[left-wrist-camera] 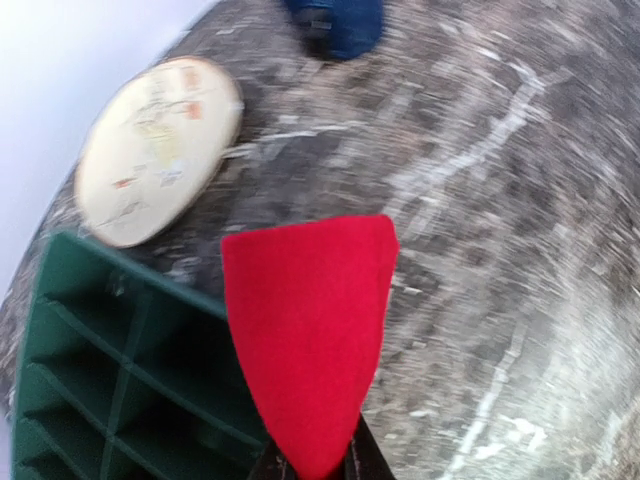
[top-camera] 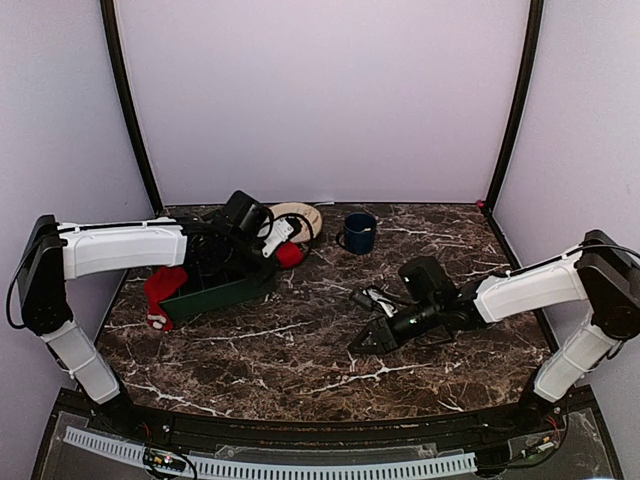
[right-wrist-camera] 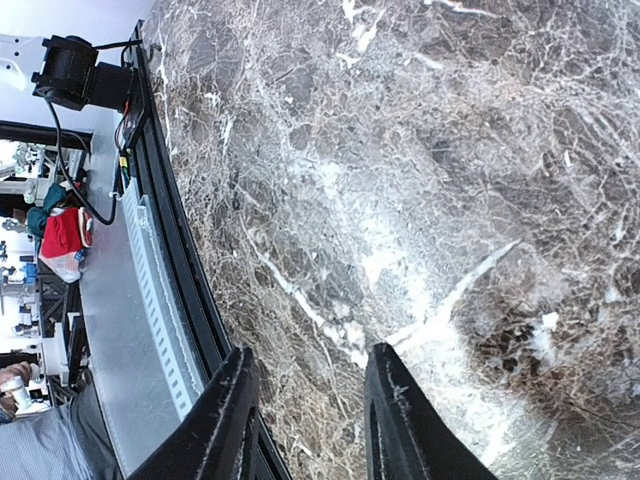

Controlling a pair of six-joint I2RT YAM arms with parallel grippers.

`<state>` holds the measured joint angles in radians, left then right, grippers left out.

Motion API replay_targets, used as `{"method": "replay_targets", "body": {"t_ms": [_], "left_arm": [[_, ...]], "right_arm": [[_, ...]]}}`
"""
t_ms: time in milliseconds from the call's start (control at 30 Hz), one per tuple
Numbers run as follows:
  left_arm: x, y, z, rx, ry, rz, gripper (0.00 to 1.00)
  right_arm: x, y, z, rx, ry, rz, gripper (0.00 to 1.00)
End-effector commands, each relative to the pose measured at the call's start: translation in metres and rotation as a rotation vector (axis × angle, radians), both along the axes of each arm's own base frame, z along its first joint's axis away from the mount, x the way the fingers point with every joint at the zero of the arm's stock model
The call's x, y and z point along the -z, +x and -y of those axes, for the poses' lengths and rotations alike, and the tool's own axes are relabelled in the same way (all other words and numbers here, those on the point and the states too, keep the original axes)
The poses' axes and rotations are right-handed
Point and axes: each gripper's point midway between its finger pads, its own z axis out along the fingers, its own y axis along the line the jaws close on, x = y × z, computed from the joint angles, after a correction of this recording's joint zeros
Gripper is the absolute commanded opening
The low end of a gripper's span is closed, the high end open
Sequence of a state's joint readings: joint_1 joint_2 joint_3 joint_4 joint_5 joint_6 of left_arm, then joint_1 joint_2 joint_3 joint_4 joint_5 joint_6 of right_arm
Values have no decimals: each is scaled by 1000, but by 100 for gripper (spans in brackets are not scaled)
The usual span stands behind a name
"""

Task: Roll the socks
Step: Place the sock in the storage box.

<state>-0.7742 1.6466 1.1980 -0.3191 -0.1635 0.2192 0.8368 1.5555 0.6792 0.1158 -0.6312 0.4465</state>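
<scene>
Dark marble table (top-camera: 300,350), pale lilac walls (top-camera: 320,100)

L gripper (left-wrist-camera: 312,468) pinches narrow end of red sock (left-wrist-camera: 305,320) at btm edge; green divided bin (left-wrist-camera: 90,380) to its left, cream round plate (left-wrist-camera: 158,148) & blue mug (left-wrist-camera: 335,25) beyond on marble table (left-wrist-camera: 500,250)

A dark brown marble-patterned worktop (top-camera: 300,350), crossed by white veins, is seen filling the floor of a pale-walled enclosure. A dark green organiser tray (top-camera: 215,297), divided into compartments by a grid of partitions, is set on its left rear part. A round cream-coloured plate (top-camera: 300,215) with small printed marks is laid just behind the tray, near the back edge. A dark blue mug (top-camera: 357,232) is stood upright to the right of the plate, apart from it. A red sock (top-camera: 160,290) with white trim at its near end is seen against the tray's left end, by the worktop's left edge.
</scene>
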Motion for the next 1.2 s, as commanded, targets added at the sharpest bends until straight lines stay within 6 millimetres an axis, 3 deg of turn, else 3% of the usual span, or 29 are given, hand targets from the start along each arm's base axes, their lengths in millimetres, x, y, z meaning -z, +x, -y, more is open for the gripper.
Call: {"method": "replay_targets", "body": {"t_ms": [0,267,467,667,833,1167], "left_arm": [[-33,28,-40,-222,-2,48,0],[-36,61,-86,-566,-66,-71,0],[-20,57,-114,-762,-176,-192,0],[-16,41,-120,-876,-293,-278,0],[-1,22,-121,-970,-369,-358,0],[2,29,-125,-1082,-428,-349,0]], "right_arm": [[-25,18,-11,17,64,88,35],[-40,22,-18,17,124,119,35],[-46,20,-19,14,153,127,35],[-51,19,-20,9,183,131,35],[-55,15,-22,0,220,123,35],[-63,10,-20,-11,247,141,36]]}}
